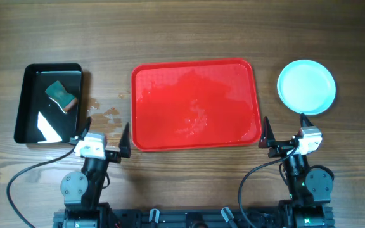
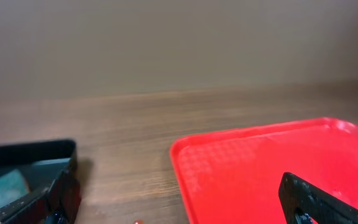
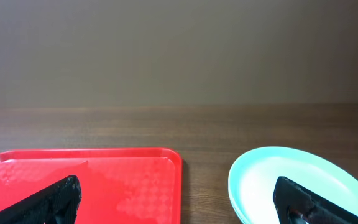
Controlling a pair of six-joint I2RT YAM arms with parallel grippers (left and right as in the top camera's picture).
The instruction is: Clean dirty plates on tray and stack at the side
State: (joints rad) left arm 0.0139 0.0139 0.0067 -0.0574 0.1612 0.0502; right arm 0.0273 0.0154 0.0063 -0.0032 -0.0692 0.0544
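Note:
The red tray [image 1: 195, 104] lies in the middle of the table, wet and with no plates on it. It also shows in the left wrist view [image 2: 260, 168] and the right wrist view [image 3: 104, 180]. The pale blue plates [image 1: 306, 87] sit in one stack right of the tray, also in the right wrist view [image 3: 291, 180]; I cannot tell how many. My left gripper [image 1: 105, 136] is open and empty near the tray's front left corner. My right gripper [image 1: 286, 131] is open and empty between the tray's front right corner and the stack.
A black bin [image 1: 48, 102] stands at the left with a teal sponge [image 1: 61, 95] in it. Water drops [image 1: 106, 113] lie on the wood between bin and tray.

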